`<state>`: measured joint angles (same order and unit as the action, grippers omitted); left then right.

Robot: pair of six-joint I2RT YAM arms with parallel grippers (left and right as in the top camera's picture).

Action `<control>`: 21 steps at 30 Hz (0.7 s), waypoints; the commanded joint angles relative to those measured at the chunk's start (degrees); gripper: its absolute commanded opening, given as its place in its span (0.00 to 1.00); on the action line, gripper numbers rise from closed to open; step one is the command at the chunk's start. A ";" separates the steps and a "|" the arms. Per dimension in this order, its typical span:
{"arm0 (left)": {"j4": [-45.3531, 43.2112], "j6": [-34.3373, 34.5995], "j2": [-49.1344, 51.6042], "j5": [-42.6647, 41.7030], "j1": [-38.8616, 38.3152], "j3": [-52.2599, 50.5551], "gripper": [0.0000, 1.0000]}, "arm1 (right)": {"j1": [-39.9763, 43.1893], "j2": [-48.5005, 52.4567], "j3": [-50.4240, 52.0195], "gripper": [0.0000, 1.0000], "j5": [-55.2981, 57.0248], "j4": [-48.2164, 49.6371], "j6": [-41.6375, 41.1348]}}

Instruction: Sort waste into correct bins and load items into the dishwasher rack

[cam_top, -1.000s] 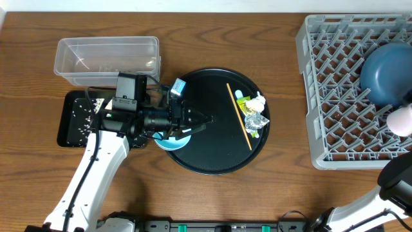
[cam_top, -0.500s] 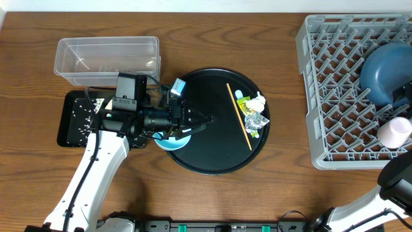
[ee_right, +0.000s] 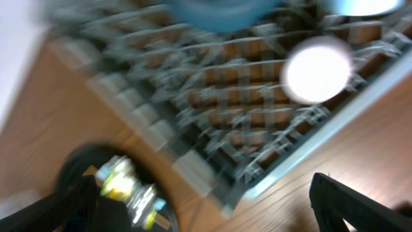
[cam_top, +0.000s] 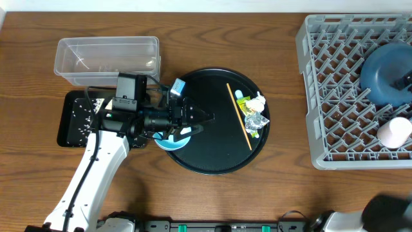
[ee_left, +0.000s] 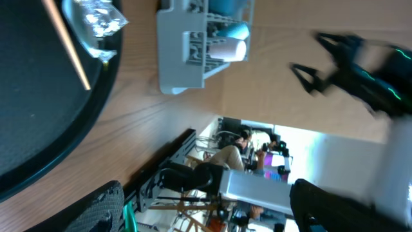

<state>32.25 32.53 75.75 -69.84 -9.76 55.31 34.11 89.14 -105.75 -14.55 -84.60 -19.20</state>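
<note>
My left gripper (cam_top: 203,120) hovers open over the round black tray (cam_top: 212,161), holding nothing. The light blue bowl (cam_top: 168,142) lies partly hidden under that wrist. On the tray lie the thin stick (cam_top: 239,116) and the crumpled yellow-green and silver wrappers (cam_top: 251,113). In the grey dishwasher rack (cam_top: 328,96) sit the dark blue plate (cam_top: 385,76) and the pink cup (cam_top: 393,132). The right wrist view is blurred: my right gripper (ee_right: 206,203) is open and empty, off the rack's near edge, with the pink cup (ee_right: 318,71) in the rack beyond. In the left wrist view the left gripper (ee_left: 212,203) is empty.
The clear tub (cam_top: 106,59) stands at the back left. Beside it, the shallow black tray (cam_top: 72,132) holds scattered white rice. A dark part of the right arm (cam_top: 389,214) shows at the bottom right edge.
The right gripper let go of the pink cup, which now lies in the rack, and the right arm pulled back toward the bottom right. The left gripper's fingers opened wider.
</note>
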 commanded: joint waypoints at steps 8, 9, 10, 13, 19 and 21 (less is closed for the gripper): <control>12.37 -4.87 0.22 16.06 -5.03 0.15 0.85 | -10.67 -18.12 -0.46 0.99 -5.33 -8.48 7.23; 13.53 -4.83 0.17 18.64 -6.38 0.15 0.85 | -11.10 -18.82 -0.33 0.99 -4.98 -9.38 7.06; 14.53 -4.44 0.09 21.66 -8.02 0.15 0.85 | -11.45 -19.47 -0.17 0.99 -4.96 -10.27 7.06; 15.72 0.04 -1.09 30.03 -11.89 0.15 0.90 | -11.63 -20.44 -0.13 0.99 -4.24 -11.56 7.06; 16.09 7.89 -6.95 42.84 -12.17 0.17 0.91 | -11.63 -20.20 -0.13 0.99 -3.63 -12.31 7.10; 17.51 8.11 -9.22 45.05 -12.00 0.28 0.91 | -11.63 -20.13 -0.13 0.99 -3.65 -12.68 7.08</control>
<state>48.60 37.78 69.71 -33.41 -22.20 55.31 23.53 68.86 -106.28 -18.81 -96.86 -12.93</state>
